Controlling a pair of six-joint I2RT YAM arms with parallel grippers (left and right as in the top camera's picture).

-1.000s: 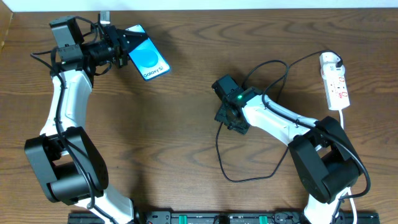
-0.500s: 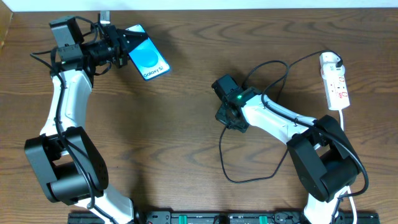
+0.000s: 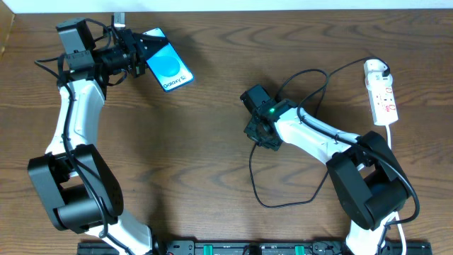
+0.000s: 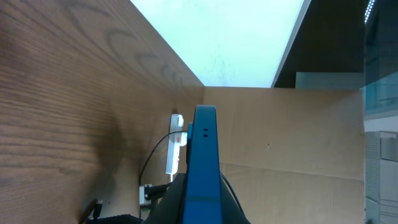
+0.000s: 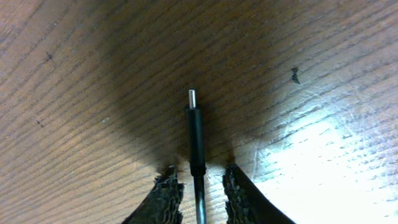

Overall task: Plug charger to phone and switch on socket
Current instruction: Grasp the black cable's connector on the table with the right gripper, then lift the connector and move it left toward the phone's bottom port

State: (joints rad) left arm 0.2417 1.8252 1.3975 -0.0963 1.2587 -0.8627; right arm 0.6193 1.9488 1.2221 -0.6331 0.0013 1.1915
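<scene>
Connector end of the charger: it lies between the pads of the right tool, metal tip pointing away from the wrist. The right wrist view shows a gap on each side of the cable, so the tool stands apart and clamps nothing. It hangs low over the wood surface near the middle.

Behind the tool, the slack cable makes a loop toward the near edge and passes under the right arm, ending at the white plug. The plug sits in the far end of the socket, which lies at the right edge. Switch state cannot be read.

At the far left, the left tool is clamped on the phone, screen up in the overhead view. Phone and connector are well apart.

Hazards from here, as judgements:
- Closing off-centre may roll the connector or let it slip, leaving the tip skewed to the port.
- Gripping the thin cable rather than the stiff connector body lets the tip droop on insertion.
- Carrying the connector across may pull the slack taut, snag it on the arm, or drag the socket.
- Insertion force may pivot the phone in its grip.
</scene>
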